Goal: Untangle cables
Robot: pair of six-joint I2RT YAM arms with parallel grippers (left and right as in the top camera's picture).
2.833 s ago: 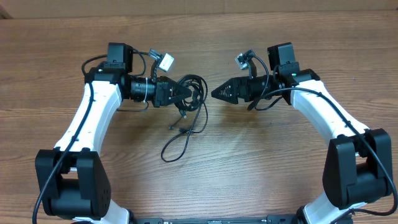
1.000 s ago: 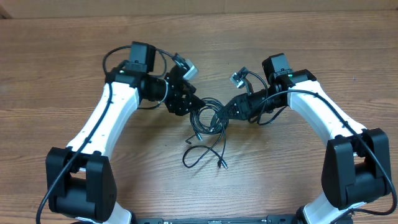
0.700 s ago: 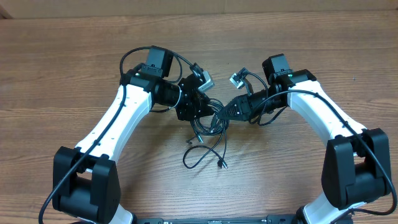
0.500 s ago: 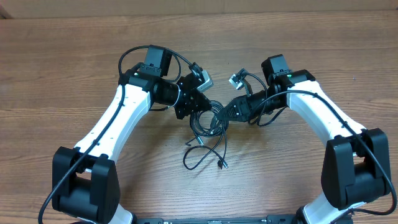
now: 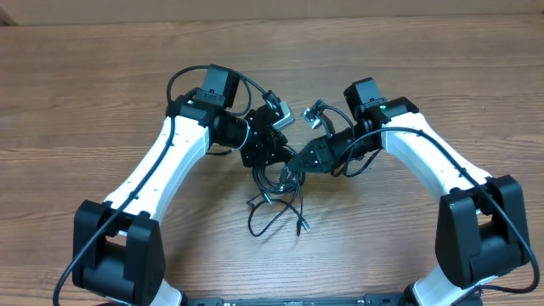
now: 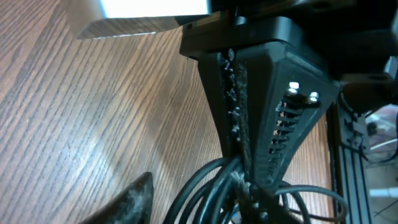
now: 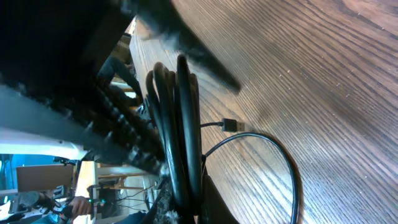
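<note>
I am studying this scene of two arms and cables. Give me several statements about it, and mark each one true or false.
1. The left end effector and the right end effector meet at the cables. True.
2. The right end effector is wide open. False: it is shut on the cables.
3. The cables lie apart as two straight cords. False: they are looped together.
4. A plug end lies on the table. True.

— How do the left arm (image 5: pixel 166 166) and right arm (image 5: pixel 429 161) sit?
— Both bend inward; the 2 wrists nearly meet at centre, left gripper (image 5: pixel 274 156) just beside right gripper (image 5: pixel 295 160).
— Jaws?
— Left's spread apart; right's pinched together on the cables (image 5: pixel 276 185).
</note>
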